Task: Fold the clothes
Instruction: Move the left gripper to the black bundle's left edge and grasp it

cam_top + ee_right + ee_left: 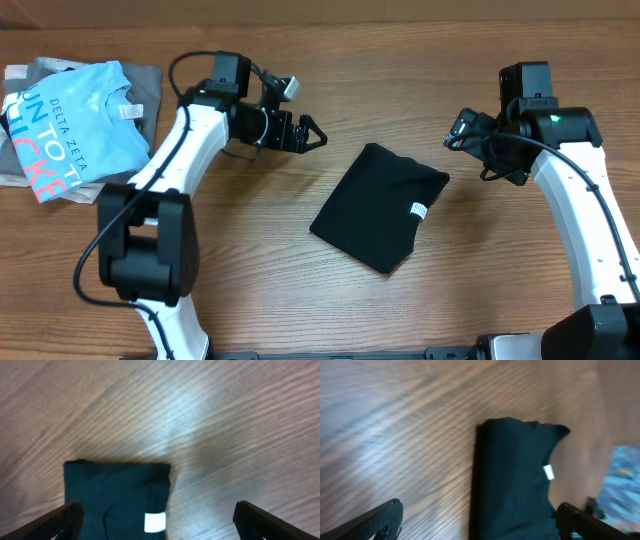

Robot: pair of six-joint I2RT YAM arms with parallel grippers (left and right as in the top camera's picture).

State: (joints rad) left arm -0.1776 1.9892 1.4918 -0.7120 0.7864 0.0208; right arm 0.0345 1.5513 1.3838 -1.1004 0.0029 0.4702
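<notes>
Left hand (312,134) and right hand (458,133) hang wide, empty, at ten and two o'clock of the black T-shirt (378,205), folded compact on the worktop (290,295); I judge the left hand has yet to come in and grip it.

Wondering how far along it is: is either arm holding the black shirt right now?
No, the black shirt lies folded on the table, with the left end effector and right end effector both open and off it.
</notes>
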